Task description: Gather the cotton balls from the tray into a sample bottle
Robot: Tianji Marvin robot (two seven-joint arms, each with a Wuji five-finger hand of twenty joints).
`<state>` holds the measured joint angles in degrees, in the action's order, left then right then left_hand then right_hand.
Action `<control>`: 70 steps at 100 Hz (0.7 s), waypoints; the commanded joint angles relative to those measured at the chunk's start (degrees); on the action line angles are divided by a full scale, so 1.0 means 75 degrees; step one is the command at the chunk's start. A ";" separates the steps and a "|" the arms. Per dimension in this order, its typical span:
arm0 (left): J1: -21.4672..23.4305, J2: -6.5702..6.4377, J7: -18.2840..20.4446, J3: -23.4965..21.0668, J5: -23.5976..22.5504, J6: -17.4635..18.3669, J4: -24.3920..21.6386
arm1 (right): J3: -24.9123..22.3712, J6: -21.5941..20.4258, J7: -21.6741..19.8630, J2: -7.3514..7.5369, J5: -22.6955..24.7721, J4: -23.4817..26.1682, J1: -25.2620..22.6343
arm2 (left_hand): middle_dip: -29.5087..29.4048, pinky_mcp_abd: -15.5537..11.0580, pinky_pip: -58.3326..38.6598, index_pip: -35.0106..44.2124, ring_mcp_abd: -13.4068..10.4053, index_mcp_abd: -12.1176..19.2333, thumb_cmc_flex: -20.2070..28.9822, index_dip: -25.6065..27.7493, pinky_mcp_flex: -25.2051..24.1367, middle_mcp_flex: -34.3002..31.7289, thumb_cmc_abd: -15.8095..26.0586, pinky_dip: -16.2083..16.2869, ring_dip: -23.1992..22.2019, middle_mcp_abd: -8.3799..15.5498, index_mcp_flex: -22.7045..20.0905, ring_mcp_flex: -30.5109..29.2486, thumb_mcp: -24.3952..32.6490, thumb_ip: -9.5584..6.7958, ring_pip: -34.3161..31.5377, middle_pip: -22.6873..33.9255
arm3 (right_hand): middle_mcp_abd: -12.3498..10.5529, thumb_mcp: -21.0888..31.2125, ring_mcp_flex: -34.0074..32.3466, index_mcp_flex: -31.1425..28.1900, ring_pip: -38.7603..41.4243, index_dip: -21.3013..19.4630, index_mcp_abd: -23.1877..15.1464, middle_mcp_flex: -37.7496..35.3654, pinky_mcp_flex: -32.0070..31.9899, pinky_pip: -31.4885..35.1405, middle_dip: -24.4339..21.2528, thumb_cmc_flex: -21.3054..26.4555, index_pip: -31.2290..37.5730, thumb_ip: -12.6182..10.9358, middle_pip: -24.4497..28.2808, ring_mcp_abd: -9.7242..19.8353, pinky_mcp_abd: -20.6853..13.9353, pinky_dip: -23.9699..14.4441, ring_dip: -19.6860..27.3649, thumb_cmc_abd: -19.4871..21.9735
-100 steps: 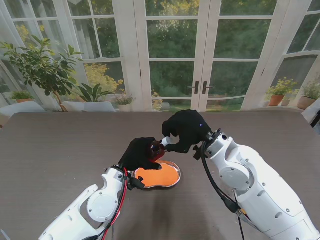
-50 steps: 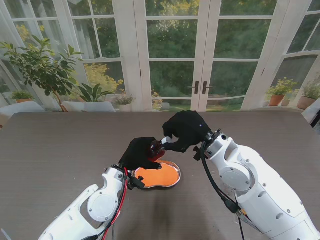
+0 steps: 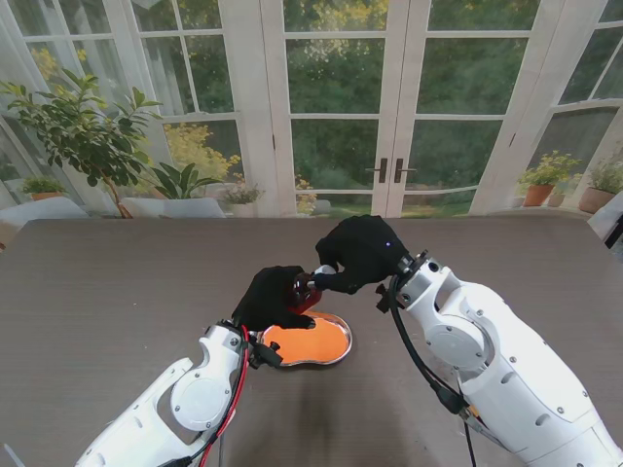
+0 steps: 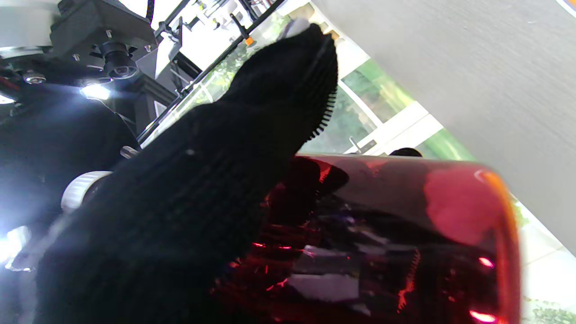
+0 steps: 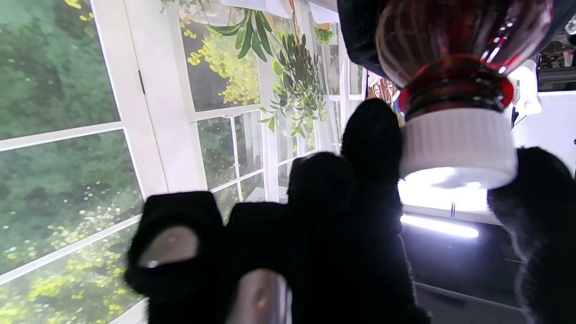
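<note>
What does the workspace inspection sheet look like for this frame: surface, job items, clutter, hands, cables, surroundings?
Surface: dark wood-grain table.
Job's things: amber-red sample bottle with its white cap still on; metal tray with an orange inside, nearer to me than the bottle. A cotton ball can be made out through the bottle's red wall.
Clutter: nothing seen.
Hands: left hand wraps the bottle body above the tray; right hand has finger and thumb on the cap.
Cables: red and black leads run along the left forearm; a black cable hangs beside the right forearm.
Surroundings: glazed French doors, a potted plant, garden beyond.
</note>
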<state>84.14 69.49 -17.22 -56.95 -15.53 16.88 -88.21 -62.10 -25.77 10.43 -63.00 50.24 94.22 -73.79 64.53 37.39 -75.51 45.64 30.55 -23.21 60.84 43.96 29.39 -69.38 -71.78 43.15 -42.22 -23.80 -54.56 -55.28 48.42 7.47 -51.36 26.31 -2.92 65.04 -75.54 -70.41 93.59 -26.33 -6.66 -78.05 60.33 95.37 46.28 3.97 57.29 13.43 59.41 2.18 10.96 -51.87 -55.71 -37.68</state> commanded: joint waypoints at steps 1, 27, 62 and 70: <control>-0.0024 0.0064 0.0114 -0.0006 0.0016 0.0021 -0.0035 | 0.0047 0.0009 -0.0125 -0.0003 0.0073 0.0037 -0.0009 | 0.0138 -0.0175 -0.0235 0.0994 0.0582 0.0992 0.0386 0.0224 0.0001 -0.0216 0.6216 0.0031 -0.0027 0.0033 -0.0578 -0.0253 0.0702 -0.0021 -0.0168 0.0048 | 0.0036 -0.0213 0.0009 -0.0621 0.0581 0.0003 0.0084 -0.0671 0.0190 0.0637 -0.0096 -0.0238 0.0362 -0.0335 0.0189 0.0455 0.0168 0.0031 -0.0119 0.0372; -0.0009 0.0062 0.0118 -0.0004 0.0018 0.0003 -0.0047 | -0.0011 0.0105 -0.0179 0.0035 0.0261 0.0106 -0.0030 | 0.0136 -0.0175 -0.0235 0.0995 0.0579 0.1002 0.0385 0.0222 0.0001 -0.0216 0.6211 0.0031 -0.0027 0.0044 -0.0578 -0.0256 0.0709 -0.0021 -0.0169 0.0048 | 0.0080 -0.1792 0.0005 -0.0406 0.0029 0.0436 0.0109 -0.0620 -0.0391 0.0400 -0.0191 -0.0719 -0.0923 -0.0637 -0.1045 0.0390 0.0045 -0.0137 0.0166 0.2379; 0.0026 0.0057 0.0115 -0.0024 0.0006 -0.0023 -0.0078 | -0.0277 0.0059 -0.0053 0.0014 0.0232 0.0231 -0.0150 | 0.0131 -0.0171 -0.0234 0.0990 0.0591 0.0986 0.0391 0.0221 -0.0001 -0.0213 0.6217 0.0031 -0.0028 0.0024 -0.0576 -0.0255 0.0706 -0.0020 -0.0169 0.0044 | 0.0041 -0.2392 -0.0001 0.1790 -0.0999 0.0355 0.0191 0.0506 -0.0911 0.0172 0.0239 -0.0480 -0.2529 -0.0703 -0.2123 0.0340 -0.0253 -0.0219 0.0661 0.2189; 0.0036 0.0054 0.0116 -0.0031 -0.0001 -0.0027 -0.0090 | -0.0391 -0.0186 -0.0017 -0.0010 0.0070 0.0225 -0.0161 | 0.0131 -0.0171 -0.0234 0.0983 0.0592 0.0978 0.0395 0.0218 -0.0001 -0.0207 0.6210 0.0031 -0.0028 0.0019 -0.0569 -0.0256 0.0705 -0.0018 -0.0168 0.0041 | 0.0004 -0.0899 -0.0014 0.2188 -0.1400 0.0138 -0.0099 0.0987 -0.1044 0.0071 0.0255 -0.0641 -0.2536 -0.0394 -0.2059 0.0427 -0.0365 -0.0224 0.0846 0.1009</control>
<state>84.21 69.61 -17.31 -57.05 -15.59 16.79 -88.40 -64.50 -25.50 10.86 -62.90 51.80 95.39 -74.85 64.53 37.39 -75.51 45.64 30.55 -23.20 60.84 43.96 29.39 -69.38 -71.78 43.15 -42.22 -23.80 -54.56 -55.28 48.42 7.47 -51.36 26.31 -3.04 52.21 -74.92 -56.78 83.99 -24.13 -6.04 -72.27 53.44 95.30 47.36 0.46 38.92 9.08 43.51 2.74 10.52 -51.89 -50.58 -25.12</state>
